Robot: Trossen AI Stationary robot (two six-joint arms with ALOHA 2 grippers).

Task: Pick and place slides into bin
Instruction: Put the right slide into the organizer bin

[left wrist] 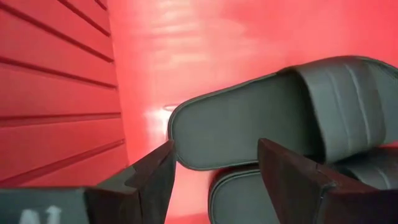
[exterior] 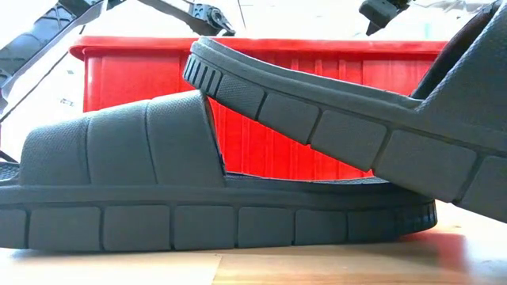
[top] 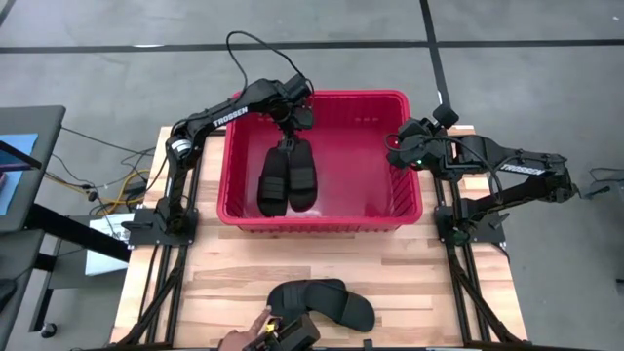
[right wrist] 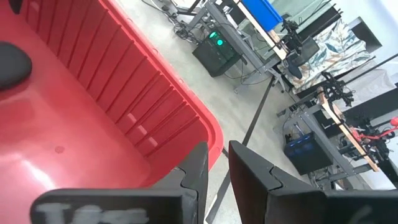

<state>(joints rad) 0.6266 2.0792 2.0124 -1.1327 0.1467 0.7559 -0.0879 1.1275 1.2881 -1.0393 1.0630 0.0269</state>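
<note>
While the spread left gripper hovers, two slides lie in the bin, two outside.

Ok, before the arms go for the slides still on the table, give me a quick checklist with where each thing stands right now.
1. Left pincer open above the two binned slides: ok.
2. Those slides fully inside the red bin: ok.
3. Right pincer at the bin's right rim, holding nothing: ok.
4. Two slides on the table, one leaning across the other: not ok for a single clean pick.
5. Person's hand beside those slides: not ok.
</note>
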